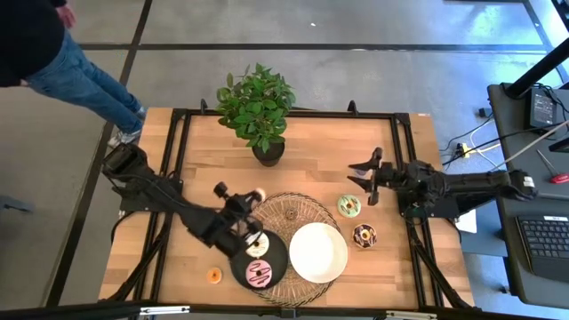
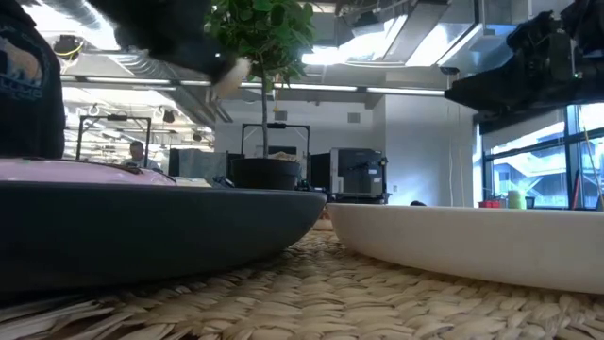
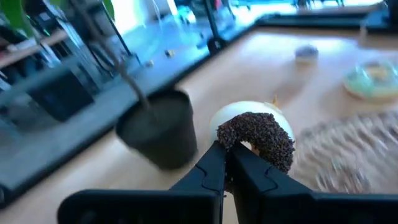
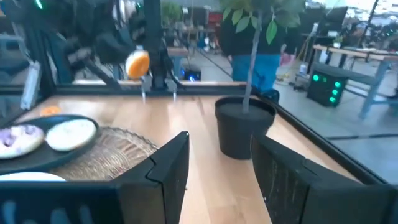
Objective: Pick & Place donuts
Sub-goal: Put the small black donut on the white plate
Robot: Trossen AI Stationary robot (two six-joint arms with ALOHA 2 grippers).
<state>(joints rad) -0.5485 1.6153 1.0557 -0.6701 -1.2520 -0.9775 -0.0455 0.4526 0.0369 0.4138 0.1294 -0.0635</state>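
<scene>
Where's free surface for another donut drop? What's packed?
Free: the white plate, bare; open wood between the plant pot and the table's left edge. Crowded: the black plate holds two donuts, with the left gripper above the woven mat clamping a sprinkled donut.

Two donuts (image 1: 257,260) on left plate (image 1: 277,259) (mat (image 1: 286,211) beneath).

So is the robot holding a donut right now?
Yes. The left gripper pinches a small sprinkled brown ring donut by its edge. The right gripper holds nothing.
</scene>
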